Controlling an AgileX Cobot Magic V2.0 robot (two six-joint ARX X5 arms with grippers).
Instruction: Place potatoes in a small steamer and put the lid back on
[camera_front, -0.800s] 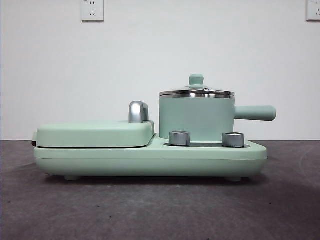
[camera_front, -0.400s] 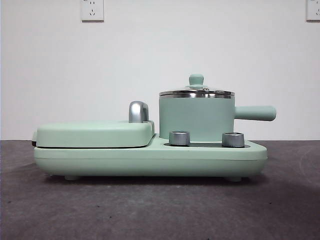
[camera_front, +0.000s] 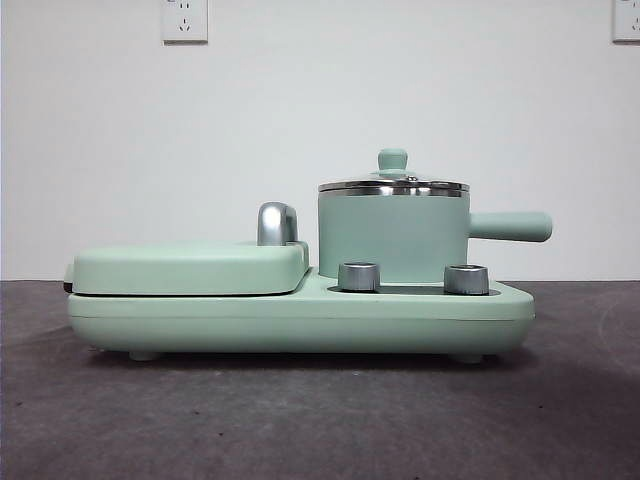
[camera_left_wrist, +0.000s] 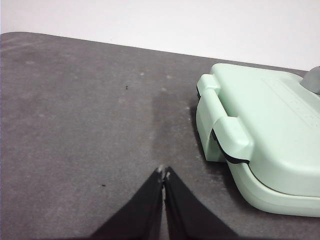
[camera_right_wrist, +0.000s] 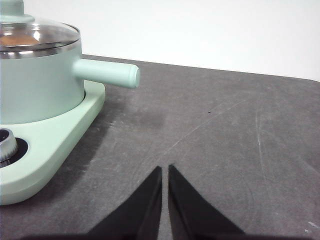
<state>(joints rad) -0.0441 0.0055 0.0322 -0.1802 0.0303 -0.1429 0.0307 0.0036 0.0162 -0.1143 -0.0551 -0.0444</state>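
We see the lid (camera_front: 393, 184) seated on the steamer (camera_front: 393, 235), something orange inside; both grippers (camera_left_wrist: 163, 174) (camera_right_wrist: 164, 170) closed, empty, idle. Seemingly finished.

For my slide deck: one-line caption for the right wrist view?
Right gripper shut above the dark table, beside the small steamer with its glass lid on.

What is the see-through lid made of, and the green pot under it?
The lid looks like clear glass: something orange shows through it, and its rim shines like polished metal. The pot has a smooth matte mint-green coat with a chrome band on top; it is probably painted metal, though that is uncertain.
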